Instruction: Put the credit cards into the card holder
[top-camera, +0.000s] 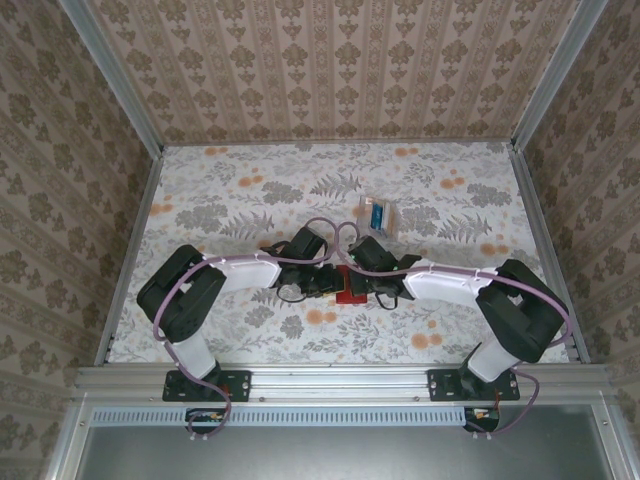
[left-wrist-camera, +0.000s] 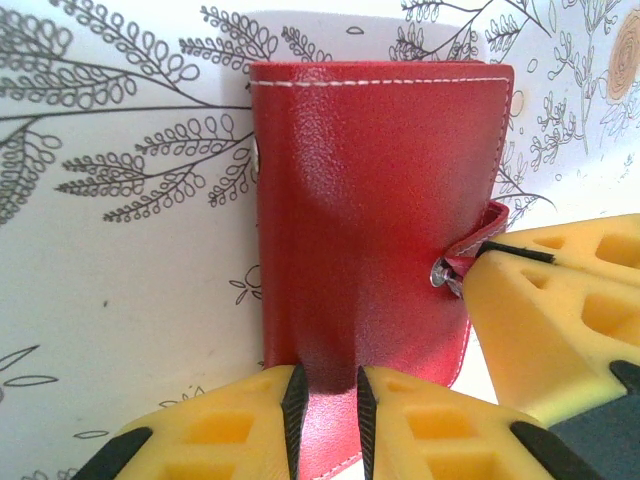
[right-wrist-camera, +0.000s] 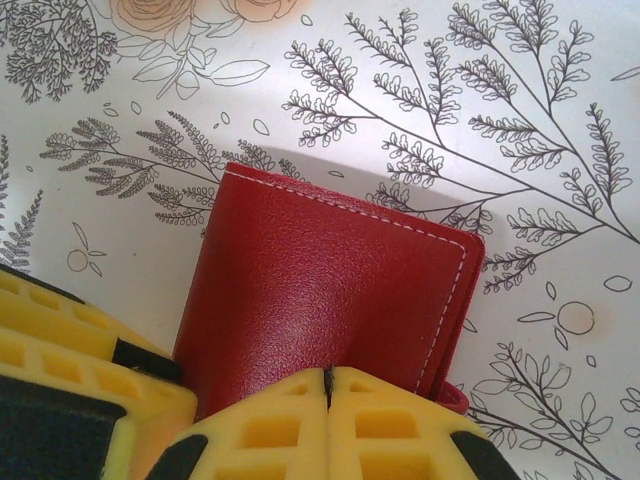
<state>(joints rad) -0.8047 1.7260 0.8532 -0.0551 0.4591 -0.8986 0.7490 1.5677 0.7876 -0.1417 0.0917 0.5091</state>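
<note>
Top view: one table (top-camera: 250, 200) and two arms, the left arm (top-camera: 240, 270) and the right arm (top-camera: 450, 280). Their ends meet over one red card holder (top-camera: 350, 295) near the table's middle. Farther back stands one clear box (top-camera: 378, 215) holding blue credit cards (top-camera: 377, 213). Their number cannot be told.

Left wrist view: the card holder (left-wrist-camera: 370, 220) lies closed and flat. The left gripper (left-wrist-camera: 326, 420) shows a narrow gap between its fingers. The holder's near edge runs into that gap. I cannot tell whether the pads clamp it. The tip of the right gripper (left-wrist-camera: 482, 256) touches the holder's snap tab (left-wrist-camera: 455, 265).

Right wrist view: the right gripper (right-wrist-camera: 328, 395) has its two fingers pressed together, with only a thin seam between them, over the holder's near edge. Whether anything is pinched in the seam cannot be told. One finger of the left gripper (right-wrist-camera: 70, 370) sits at the holder's corner.
</note>
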